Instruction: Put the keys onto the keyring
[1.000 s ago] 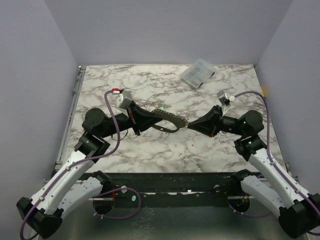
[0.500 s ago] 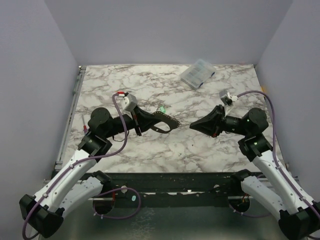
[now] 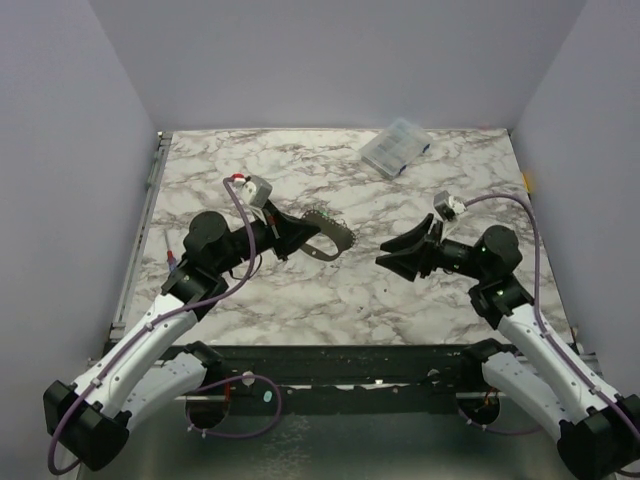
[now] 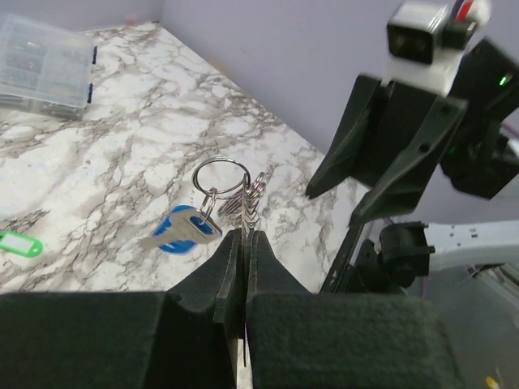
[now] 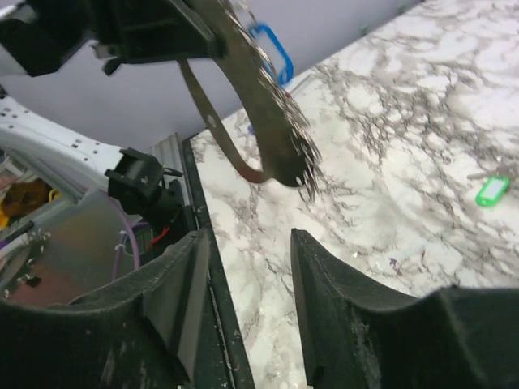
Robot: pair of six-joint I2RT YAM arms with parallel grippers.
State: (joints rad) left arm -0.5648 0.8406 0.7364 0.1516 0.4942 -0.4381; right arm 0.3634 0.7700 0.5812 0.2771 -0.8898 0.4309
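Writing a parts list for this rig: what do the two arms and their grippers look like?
The left arm and right arm have white lower links, black joints. The left gripper and right gripper are black, wedge-fingered. A purple cable runs up each to a small white camera; a green light dots the right arm.

My bench: a table [image 3: 300, 170] with a white, grey-veined marble top, evenly lit. Plain pale lilac walls enclose it: the back wall [image 3: 330, 60] along the far edge, the left wall [image 3: 60, 180] and right wall [image 3: 590, 120] along the sides. A metal rail [image 3: 148, 210] runs down the left edge, and a dark bar [image 3: 340, 353] spans the near edge.
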